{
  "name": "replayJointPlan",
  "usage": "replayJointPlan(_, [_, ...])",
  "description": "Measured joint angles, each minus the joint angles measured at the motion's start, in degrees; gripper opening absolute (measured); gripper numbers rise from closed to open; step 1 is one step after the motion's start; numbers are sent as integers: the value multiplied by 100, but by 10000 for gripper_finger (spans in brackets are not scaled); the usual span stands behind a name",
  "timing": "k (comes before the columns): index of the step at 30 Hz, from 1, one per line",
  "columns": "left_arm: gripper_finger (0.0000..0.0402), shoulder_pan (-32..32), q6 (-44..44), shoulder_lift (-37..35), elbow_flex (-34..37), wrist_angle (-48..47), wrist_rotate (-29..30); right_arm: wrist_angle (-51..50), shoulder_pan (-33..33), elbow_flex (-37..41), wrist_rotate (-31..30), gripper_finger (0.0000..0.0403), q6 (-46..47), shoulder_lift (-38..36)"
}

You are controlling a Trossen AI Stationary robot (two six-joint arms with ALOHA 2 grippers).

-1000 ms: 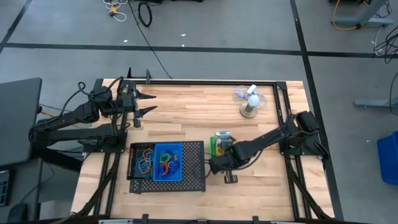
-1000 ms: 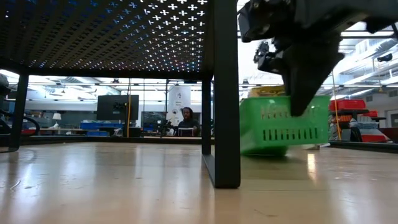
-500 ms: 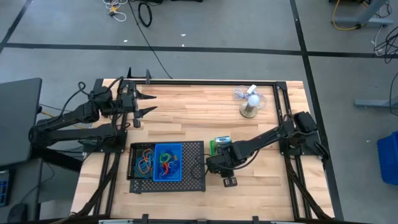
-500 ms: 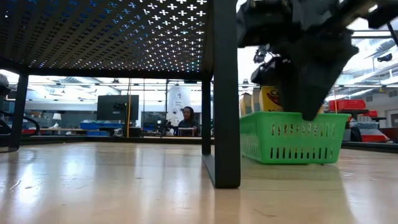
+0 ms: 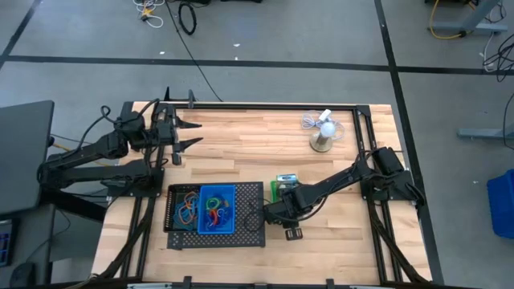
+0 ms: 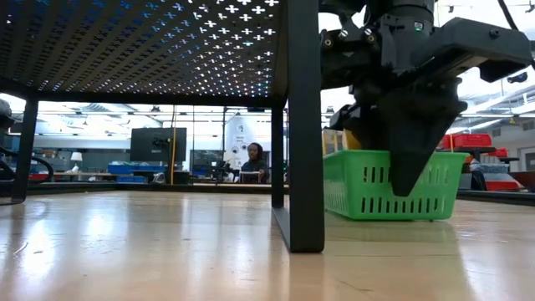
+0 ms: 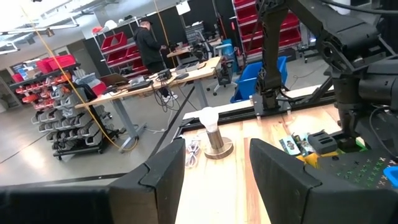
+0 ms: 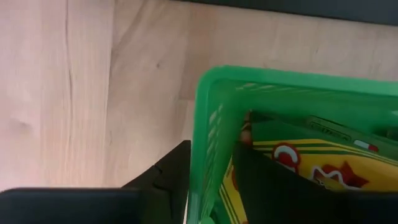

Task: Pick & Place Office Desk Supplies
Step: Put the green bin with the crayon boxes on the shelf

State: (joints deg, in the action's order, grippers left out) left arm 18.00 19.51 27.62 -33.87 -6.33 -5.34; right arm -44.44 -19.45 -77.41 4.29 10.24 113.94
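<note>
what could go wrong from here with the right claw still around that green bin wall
1. The right claw straddles the green bin wall, one finger inside, one outside. Pulling away sideways could drag or tip the bin.
2. The inner finger sits against the yellow crayon box, so lifting might snag it.
3. The bin rests close beside the black mesh tray; a nudge could knock it against the tray.
</note>
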Motion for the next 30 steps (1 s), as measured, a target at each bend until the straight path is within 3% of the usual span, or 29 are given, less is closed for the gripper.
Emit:
replayJointPlan(4, [188,0,-21,2,0,0,-41,17,-37,-2,-166,101,178,99])
replayJointPlan(9, [188,0,-22,2,0,0,-70,23,-82,-2,-208,14,445,105])
replayJointPlan(23, [188,0,-20,2,0,5,-72,-147,-492,11,-904,2,1197,5])
replayJointPlan(30, [188,0,-19,2,0,2,-72,-884,-613,-316,-1211,1,1402,44])
